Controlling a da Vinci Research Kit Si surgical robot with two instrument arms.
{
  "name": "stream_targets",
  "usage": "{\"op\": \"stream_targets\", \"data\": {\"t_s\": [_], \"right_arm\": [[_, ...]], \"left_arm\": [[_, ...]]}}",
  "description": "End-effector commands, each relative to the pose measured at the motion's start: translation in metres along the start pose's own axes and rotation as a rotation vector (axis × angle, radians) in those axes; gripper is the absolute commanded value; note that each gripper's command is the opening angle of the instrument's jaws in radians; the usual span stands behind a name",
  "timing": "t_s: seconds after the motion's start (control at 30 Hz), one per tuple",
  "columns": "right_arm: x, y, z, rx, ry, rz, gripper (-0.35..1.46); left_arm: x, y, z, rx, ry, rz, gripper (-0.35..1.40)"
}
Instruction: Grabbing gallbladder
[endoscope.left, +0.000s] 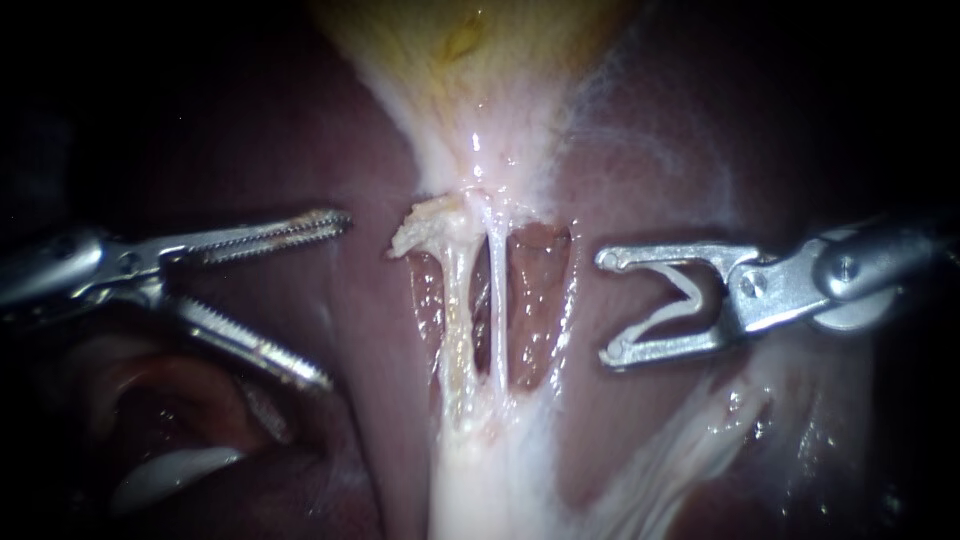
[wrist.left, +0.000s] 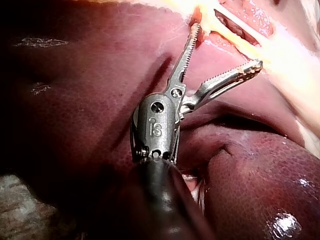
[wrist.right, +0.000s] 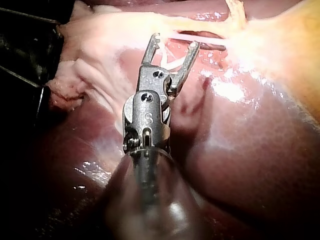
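Closest to each wrist camera is the dark shaft of that arm's own tool, with the working tip just ahead of it. My left instrument (endoscope.left: 335, 300) has its toothed end effector spread wide and gripping nothing. I judge it is opened like this to take a broad bite of tissue. Its upper jaw points at the frayed tag (endoscope.left: 415, 232) beside the tubes, and the endoscope view shows a gap between them. From the left wrist view I cannot tell whether that tip touches anything.

The gallbladder (endoscope.left: 480, 60), the thing I am meant to grab, lies at the top centre of the endoscope view. It is pale and yellowish and narrows downward into two thin tubes (endoscope.left: 497, 310), stretched over a reddish window in the liver (endoscope.left: 360, 330). The left end effector sits level with those tubes, below the gallbladder's body and apart from it. So I judge the grab is not yet made. The approach calls for moving up and inward to the yellowish wall, not closing here, where the tubes would be the nearer catch.

My right instrument (endoscope.left: 607, 307) hangs on the other side of the tubes, short of the tissue. Its end effector stands apart but cradles a pale V-shaped clip (endoscope.left: 668, 283) between both jaws. I take it that it is parked there to give the left room.
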Motion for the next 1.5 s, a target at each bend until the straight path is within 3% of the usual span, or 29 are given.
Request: {"op": "stream_targets", "data": {"t_s": [0.03,0.3,0.67,1.03,1.37,1.5], "right_arm": [[0.0000,0.0000,0.0000,0.000,0.000,0.000,0.45],[0.0000,0.0000,-0.0001,0.000,0.000,0.000,0.45],[0.0000,0.0000,-0.0001,0.000,0.000,0.000,0.45],[0.0000,0.0000,-0.0001,0.000,0.000,0.000,0.45],[0.0001,-0.0001,-0.0001,0.001,0.000,0.000,0.45],[0.0001,-0.0001,-0.0001,0.001,0.000,-0.001,0.45]], "left_arm": [[0.0000,0.0000,0.0000,0.000,0.000,0.000,1.27],[0.0001,0.0005,0.0006,-0.004,0.000,-0.012,1.25],[0.0015,0.0031,0.0029,-0.019,0.001,-0.033,1.23],[0.0017,0.0049,0.0051,-0.043,0.002,-0.060,1.13],[0.0021,0.0062,0.0057,-0.058,0.003,-0.078,0.90],[0.0024,0.0067,0.0055,-0.059,0.003,-0.084,0.71]]}}
